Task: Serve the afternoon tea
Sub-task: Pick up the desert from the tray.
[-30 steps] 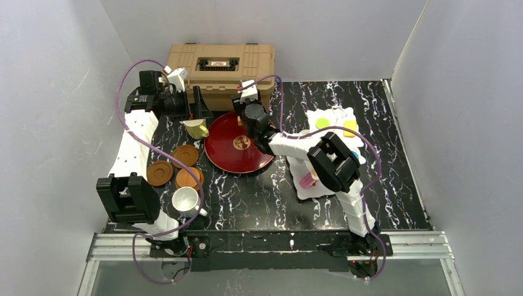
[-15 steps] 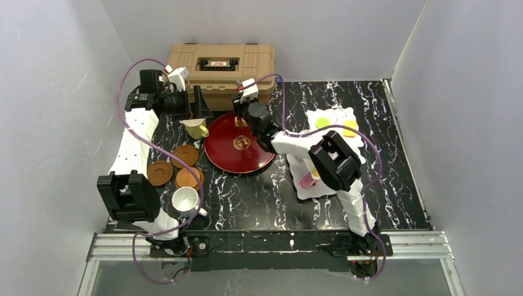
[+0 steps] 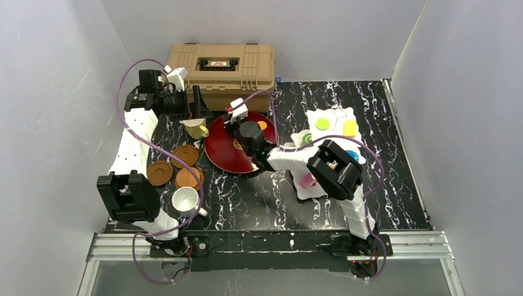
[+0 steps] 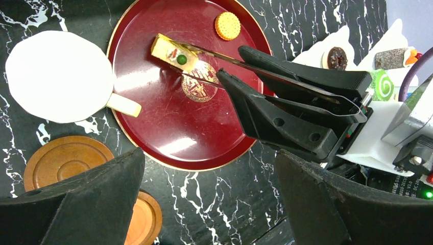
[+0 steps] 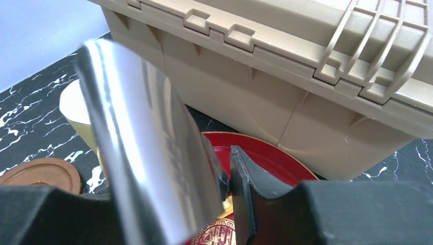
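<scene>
My right gripper (image 3: 237,123) (image 4: 231,62) is shut on silver tongs (image 4: 219,55) (image 5: 148,153). The tong tips pinch a yellow cake slice (image 4: 173,51) with green and red dots, low over the dark-red tray (image 4: 168,117). An orange biscuit (image 4: 227,25) (image 3: 262,125) lies on the tray's far side. The pale-yellow mug (image 3: 196,128) (image 4: 58,76) stands left of the tray. Three brown saucers (image 3: 185,154) and the white mug (image 3: 186,200) sit nearer left. The white scalloped stand (image 3: 333,114), at the right, carries several small cakes. Above the tray's left side my left gripper (image 3: 191,105) (image 4: 209,204) is open and holds nothing.
The tan plastic case (image 3: 222,68) (image 5: 286,76) stands at the back, just behind the tray. The right arm's elbow (image 3: 333,169) hangs over the stand's near part. White walls close in on the left, back and right.
My right gripper has drawn back from the tray's far edge toward its middle with the tongs, squeezing them narrower. The orange biscuit now shows on the tray. The left arm has not moved.
</scene>
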You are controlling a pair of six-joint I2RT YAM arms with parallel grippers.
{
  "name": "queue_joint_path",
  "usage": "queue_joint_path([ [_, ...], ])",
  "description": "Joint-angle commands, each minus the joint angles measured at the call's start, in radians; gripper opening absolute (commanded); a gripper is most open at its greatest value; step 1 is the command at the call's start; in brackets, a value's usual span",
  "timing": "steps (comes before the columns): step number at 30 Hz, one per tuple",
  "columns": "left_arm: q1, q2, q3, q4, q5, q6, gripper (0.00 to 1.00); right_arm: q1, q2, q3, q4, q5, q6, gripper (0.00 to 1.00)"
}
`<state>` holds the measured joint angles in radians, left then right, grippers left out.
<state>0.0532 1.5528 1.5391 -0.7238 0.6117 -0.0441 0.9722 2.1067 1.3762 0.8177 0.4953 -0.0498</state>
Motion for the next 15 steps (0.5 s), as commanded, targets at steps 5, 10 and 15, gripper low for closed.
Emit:
queue_joint_path([
  [5,0.007,-0.024,0.024,-0.027,0.026,0.014,0.98,-0.017,-0.079,0.047,0.024,0.035,0.008,0.35],
  [10,0.008,-0.027,0.036,-0.041,0.033,0.016,0.98,-0.017,-0.21,0.004,-0.048,0.028,0.015,0.26],
  [15,0.009,-0.035,0.035,-0.044,0.042,0.016,0.98,-0.017,-0.456,-0.117,-0.208,-0.038,0.042,0.22],
])
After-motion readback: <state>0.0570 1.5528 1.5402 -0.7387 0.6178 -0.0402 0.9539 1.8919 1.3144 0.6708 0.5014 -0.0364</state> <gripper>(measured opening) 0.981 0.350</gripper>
